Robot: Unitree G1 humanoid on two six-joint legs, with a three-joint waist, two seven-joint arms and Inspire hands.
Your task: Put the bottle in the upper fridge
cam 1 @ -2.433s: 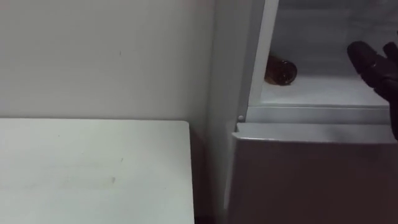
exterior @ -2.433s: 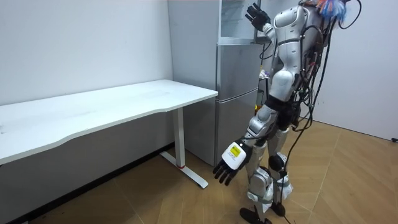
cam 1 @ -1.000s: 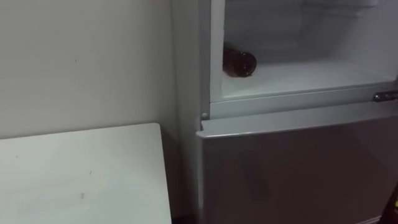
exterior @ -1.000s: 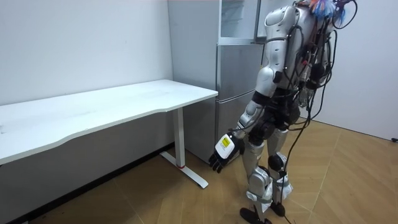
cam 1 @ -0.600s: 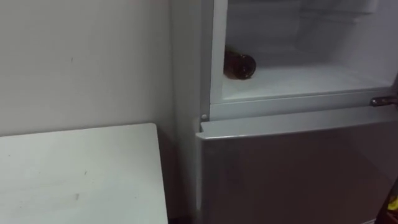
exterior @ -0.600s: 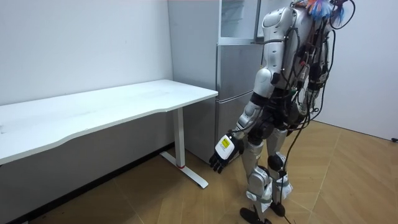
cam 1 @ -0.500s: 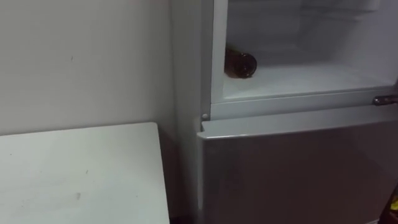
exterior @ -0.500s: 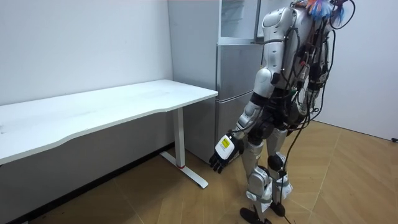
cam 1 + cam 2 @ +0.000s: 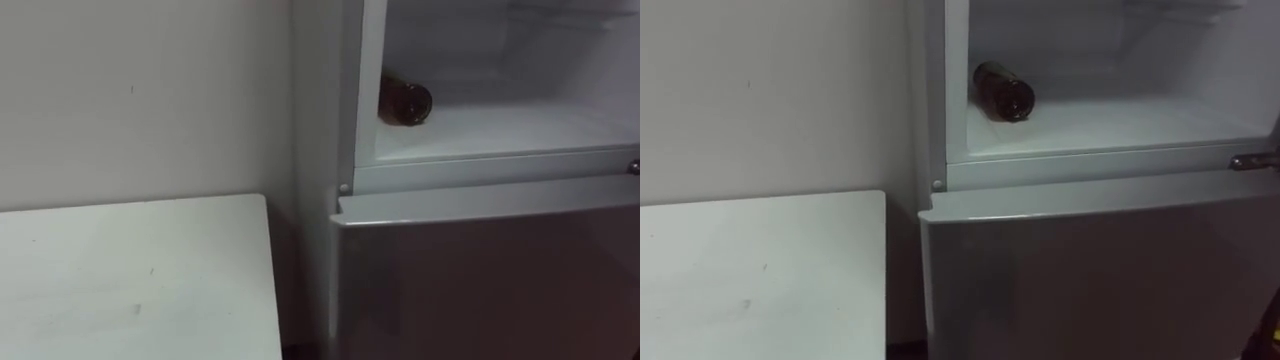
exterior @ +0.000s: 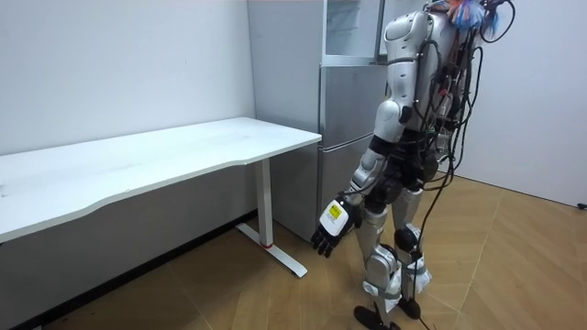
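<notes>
Bottle [image 9: 1002,91], brown, lies on its side in the upper fridge [image 9: 1100,166], at the left end of the white shelf [image 9: 1130,125], thick end toward me. The compartment stands open; the lower door [image 9: 1090,280] below is closed. I stand just before the fridge, the white desk [image 9: 130,290] on my left. My left robot hand [image 10: 330,227] hangs beside my thigh, fingers loosely spread, holding nothing.
</notes>
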